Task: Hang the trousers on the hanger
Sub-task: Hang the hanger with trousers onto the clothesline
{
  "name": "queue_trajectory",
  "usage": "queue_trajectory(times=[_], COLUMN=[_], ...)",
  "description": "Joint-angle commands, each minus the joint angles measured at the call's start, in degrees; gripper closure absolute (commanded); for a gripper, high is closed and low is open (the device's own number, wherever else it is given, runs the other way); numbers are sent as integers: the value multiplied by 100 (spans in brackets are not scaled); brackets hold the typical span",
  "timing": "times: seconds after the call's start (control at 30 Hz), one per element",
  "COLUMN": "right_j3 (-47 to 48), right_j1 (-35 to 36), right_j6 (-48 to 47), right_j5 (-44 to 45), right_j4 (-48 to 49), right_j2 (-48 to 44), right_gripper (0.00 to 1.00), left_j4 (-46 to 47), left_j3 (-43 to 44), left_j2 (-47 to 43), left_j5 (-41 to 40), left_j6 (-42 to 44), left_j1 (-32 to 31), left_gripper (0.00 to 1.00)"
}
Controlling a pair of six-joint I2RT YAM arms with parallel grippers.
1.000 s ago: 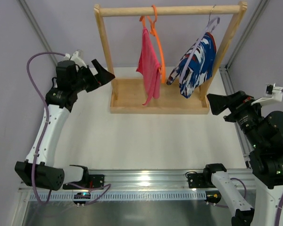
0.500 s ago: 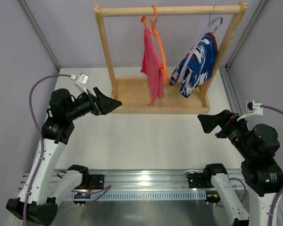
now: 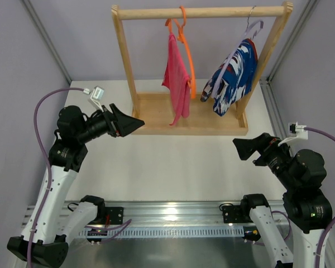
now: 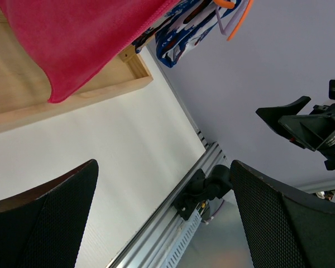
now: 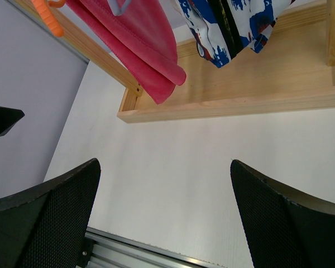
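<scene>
The trousers (image 3: 234, 78), printed in blue, white, red and black, hang folded over the pale lilac hanger (image 3: 251, 32), whose silver hook sits on the wooden rack's top bar at the right. Their lower end shows in the right wrist view as trousers (image 5: 229, 25) and in the left wrist view as trousers (image 4: 176, 28). My left gripper (image 3: 131, 123) is open and empty, left of the rack base. My right gripper (image 3: 244, 148) is open and empty, below the rack's right end. Both are well apart from the trousers.
A wooden clothes rack (image 3: 190, 120) stands at the back of the white table. An orange hanger (image 3: 185, 42) with pink cloth (image 3: 176, 81) hangs left of the trousers. Grey walls close in on both sides. A metal rail (image 3: 173, 215) runs along the near edge.
Over the second both arms pulled back from the rack toward the near side; the left stayed at about the same height, the right moved left and down. The pink cloth swings slightly. Little movement in the last half second.
</scene>
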Motion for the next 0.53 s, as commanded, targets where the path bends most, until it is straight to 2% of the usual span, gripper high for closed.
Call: queue_trajectory(times=[0.0, 0.5], right_j3=[145, 452], right_j1=[-34, -26], right_j6=[-50, -59], right_j5=[37, 107], right_j4=[137, -117], right_j2=[-25, 37], right_gripper=[0, 0], left_j4=[323, 753], left_j3=[132, 0], left_j2=[-36, -54], left_j5=[121, 227], left_j6=[-30, -495], left_j1=[6, 6], left_gripper=[0, 0])
